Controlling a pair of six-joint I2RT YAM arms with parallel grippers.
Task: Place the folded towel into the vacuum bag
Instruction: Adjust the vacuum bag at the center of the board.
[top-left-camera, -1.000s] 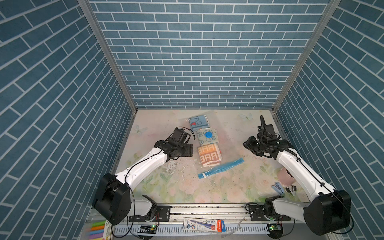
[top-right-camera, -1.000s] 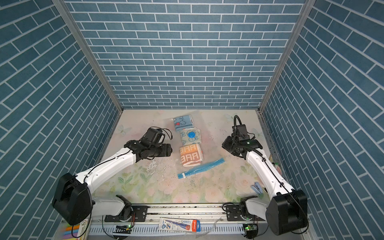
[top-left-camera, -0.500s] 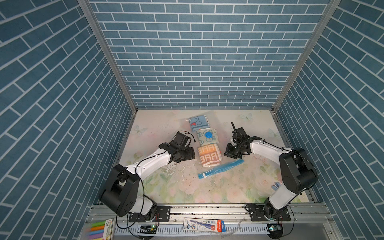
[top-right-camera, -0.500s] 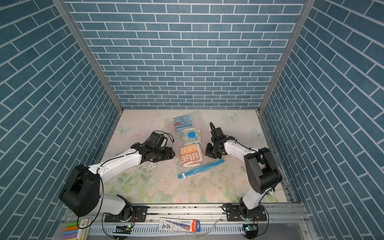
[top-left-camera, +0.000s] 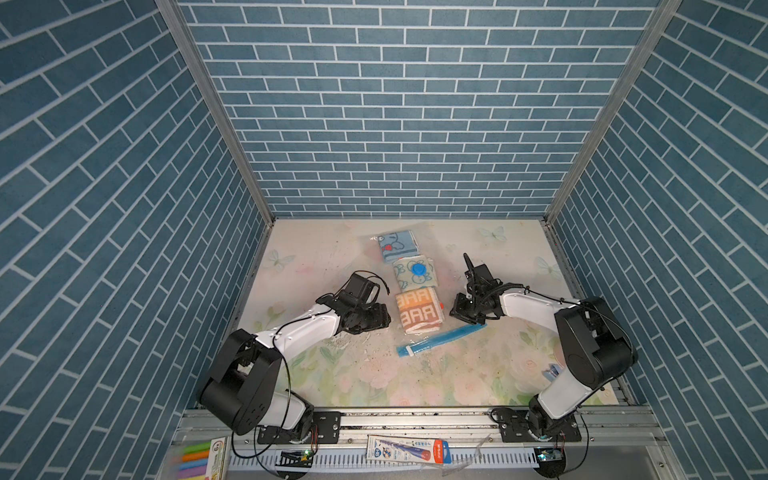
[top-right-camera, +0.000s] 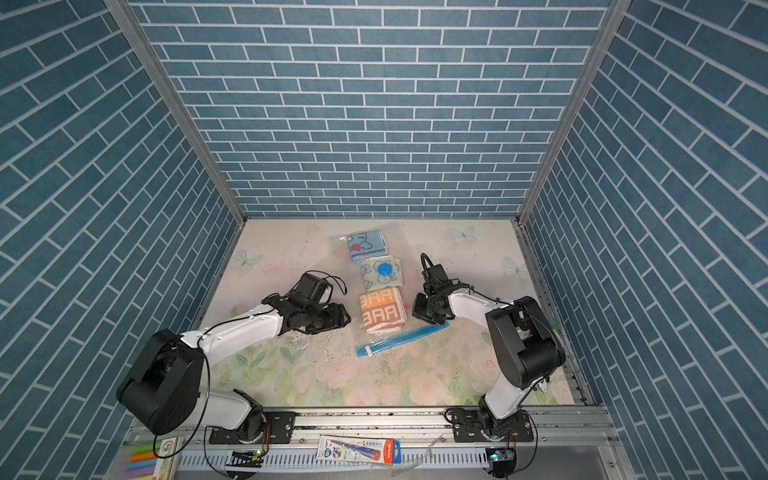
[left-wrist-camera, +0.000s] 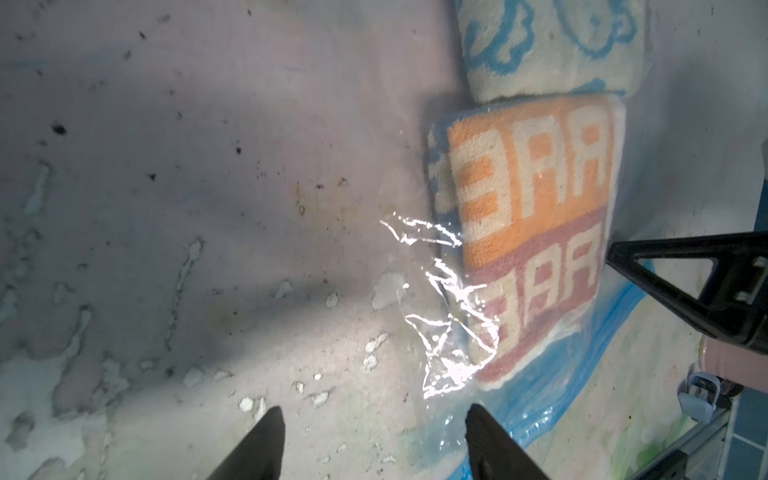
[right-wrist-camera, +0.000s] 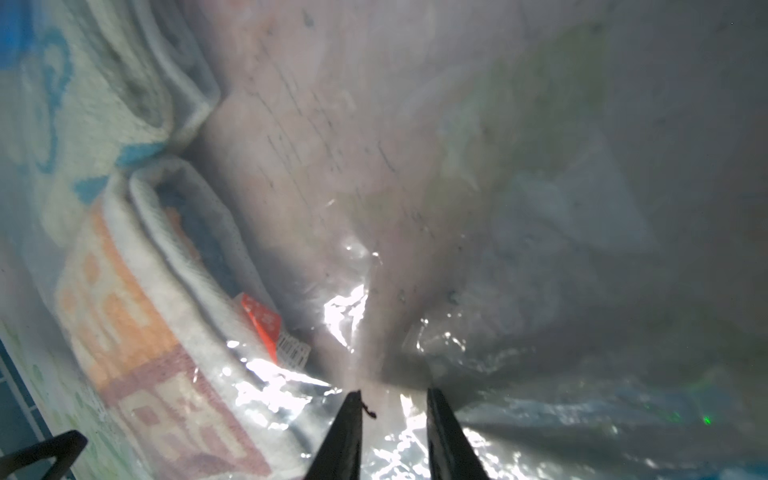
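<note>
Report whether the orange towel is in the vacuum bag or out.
In. Film of the vacuum bag lies over the orange towel; the blue zip strip runs past its edge.

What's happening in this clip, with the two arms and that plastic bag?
A clear vacuum bag lies flat on the table. Three folded towels lie in a row under its film: a blue towel, a cream towel beneath the blue valve cap, and an orange towel nearest the blue zip strip. The robot's left gripper is open beside the orange towel. The right gripper is at the bag's opposite side, bunched film at its narrow jaws; whether it pinches is unclear.
</note>
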